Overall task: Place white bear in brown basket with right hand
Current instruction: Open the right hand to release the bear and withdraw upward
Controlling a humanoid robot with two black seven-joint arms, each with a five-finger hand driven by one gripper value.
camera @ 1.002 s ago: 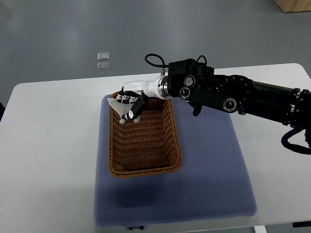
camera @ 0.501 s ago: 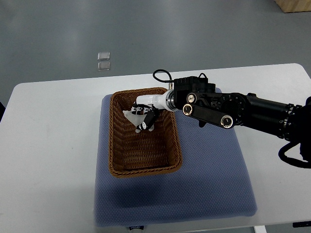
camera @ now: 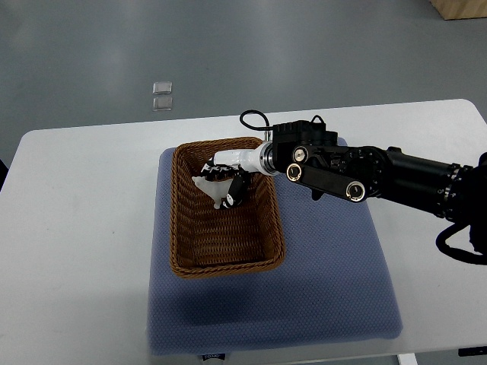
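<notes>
Top view, one moment. Basket (camera: 226,262): brown wicker, long axis running away from the robot, set on a blue mat (camera: 327,274) on the white tabletop (camera: 76,228). Right robot hand (camera: 226,182): reaching in over the basket's far end from its right rim, fingers opening, letting go of the bear (camera: 207,185). Bear: white, on the hand's left side, low inside the basket's far half; contact with the floor cannot be told. Change from half a second ago: hand and bear barely shifted, slightly lower. Left arm absent.
</notes>
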